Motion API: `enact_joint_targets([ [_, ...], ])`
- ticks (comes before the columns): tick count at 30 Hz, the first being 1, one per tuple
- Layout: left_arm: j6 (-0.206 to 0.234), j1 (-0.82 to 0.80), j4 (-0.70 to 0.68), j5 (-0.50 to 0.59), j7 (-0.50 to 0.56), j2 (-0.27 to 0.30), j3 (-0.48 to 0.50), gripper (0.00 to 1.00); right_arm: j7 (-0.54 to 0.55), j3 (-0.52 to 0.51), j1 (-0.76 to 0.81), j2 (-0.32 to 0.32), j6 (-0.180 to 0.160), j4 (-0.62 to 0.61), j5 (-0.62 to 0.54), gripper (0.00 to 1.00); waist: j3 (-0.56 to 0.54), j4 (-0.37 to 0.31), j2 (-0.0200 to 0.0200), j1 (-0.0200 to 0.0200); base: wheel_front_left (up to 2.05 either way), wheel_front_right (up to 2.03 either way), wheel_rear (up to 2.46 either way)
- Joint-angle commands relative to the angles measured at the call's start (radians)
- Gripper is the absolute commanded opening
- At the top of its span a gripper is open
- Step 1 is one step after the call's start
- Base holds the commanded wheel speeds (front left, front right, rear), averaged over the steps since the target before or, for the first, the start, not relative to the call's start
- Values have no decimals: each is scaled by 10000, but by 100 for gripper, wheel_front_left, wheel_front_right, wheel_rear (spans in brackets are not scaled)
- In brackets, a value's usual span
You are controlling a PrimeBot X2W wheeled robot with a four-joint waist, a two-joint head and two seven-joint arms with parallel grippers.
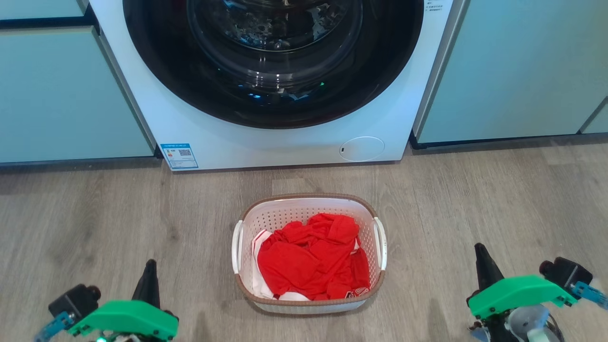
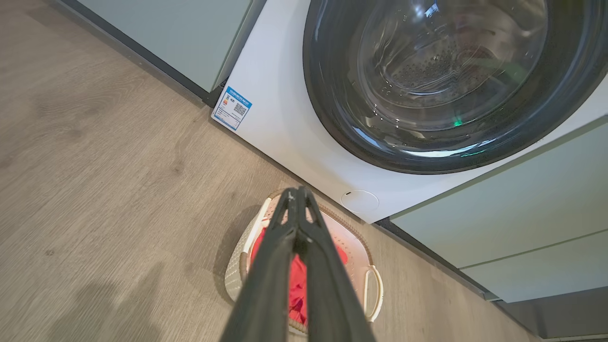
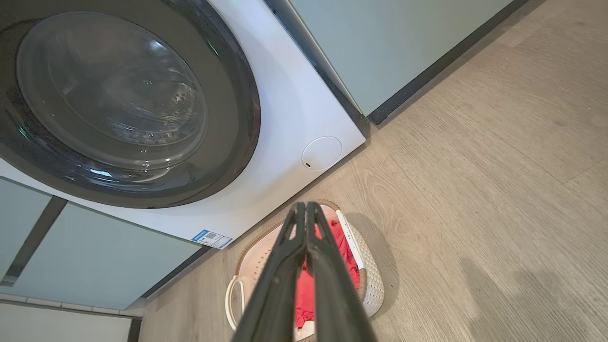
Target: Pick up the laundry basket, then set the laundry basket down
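The laundry basket stands on the wood floor in front of the washing machine, white and perforated, with a brown rim, white side handles and red clothes inside. My left gripper is low at the left, well apart from the basket, fingers shut together and empty. At the lower right, my right gripper is also shut and empty, off to the basket's right. In the left wrist view the shut fingertips overlap the basket. The right wrist view shows shut fingertips in front of the basket.
A white front-loading washing machine with a dark round door stands just behind the basket. Pale green cabinets flank it on both sides. Open wood floor lies left and right of the basket.
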Motion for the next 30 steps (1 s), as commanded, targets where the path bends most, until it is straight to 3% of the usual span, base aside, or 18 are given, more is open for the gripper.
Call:
enact_joint_targets([
  [1,-66,-552,-310,-319,74,22,234,0,50,-18,-578,-127,31,-369,321,0,0,-4,0,0,0,0,0],
  [30,-496,-1099,-308,-3696,881,16,701,0,830,-555,-776,-150,47,-509,3414,0,4,-68,0,0,0,0,0],
])
